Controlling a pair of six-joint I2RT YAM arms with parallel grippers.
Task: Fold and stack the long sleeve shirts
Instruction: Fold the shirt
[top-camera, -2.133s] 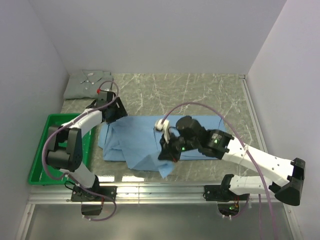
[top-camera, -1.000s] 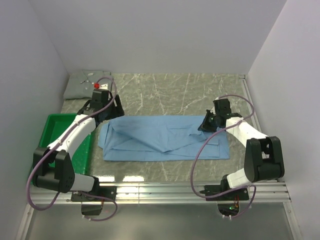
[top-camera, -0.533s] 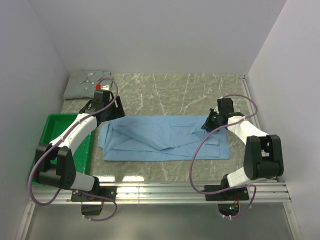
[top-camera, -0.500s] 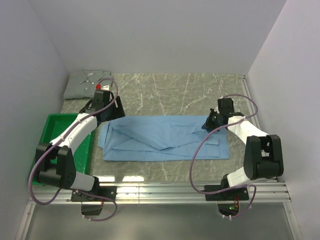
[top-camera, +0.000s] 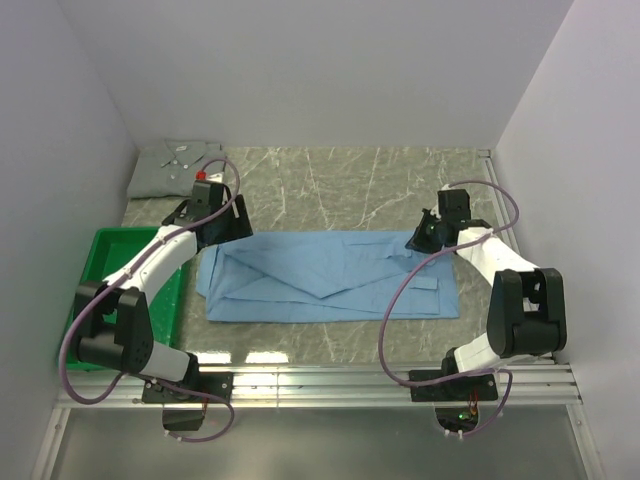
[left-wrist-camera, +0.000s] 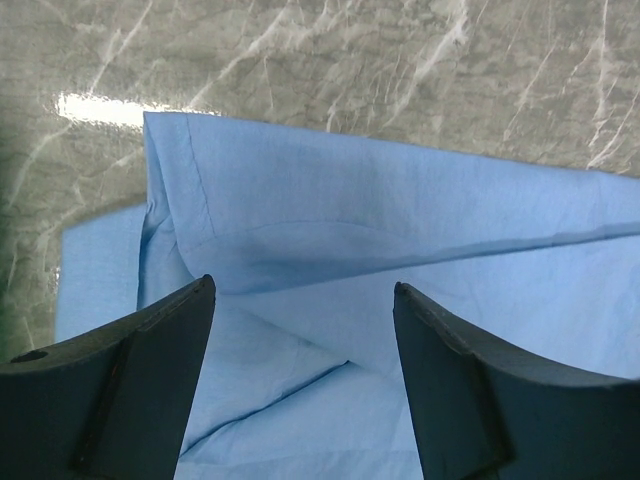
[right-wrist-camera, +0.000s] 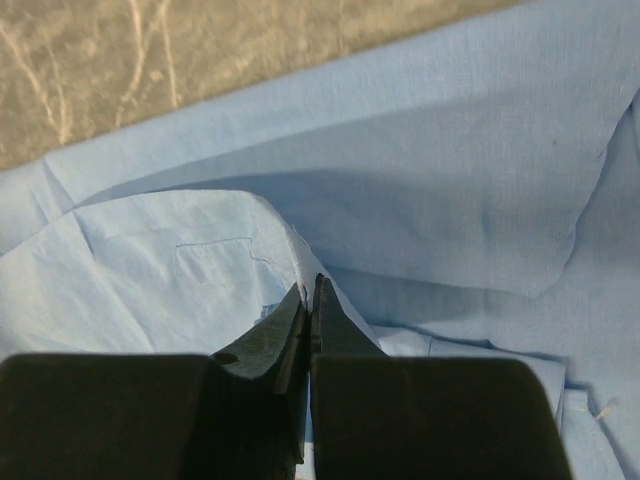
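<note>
- Upper left of the top view: the pale grey-green shirt (top-camera: 176, 166) lies folded – that one looks finished.
- Left of centre: the left gripper (top-camera: 231, 222) hangs wide open and empty over the light blue shirt (top-camera: 320, 275), which is spread mid-frame and only part folded.
- Right: the right gripper (top-camera: 416, 240) is closed on a raised fold at the shirt's edge.
- Next, we judge, comes letting go and folding across.
- Two seconds ago that gripper sat higher – the middle ridge has flattened since.

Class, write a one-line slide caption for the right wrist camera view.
Right gripper, jaws shut, pinches a raised fold of the light blue shirt on the marbled table.
</note>
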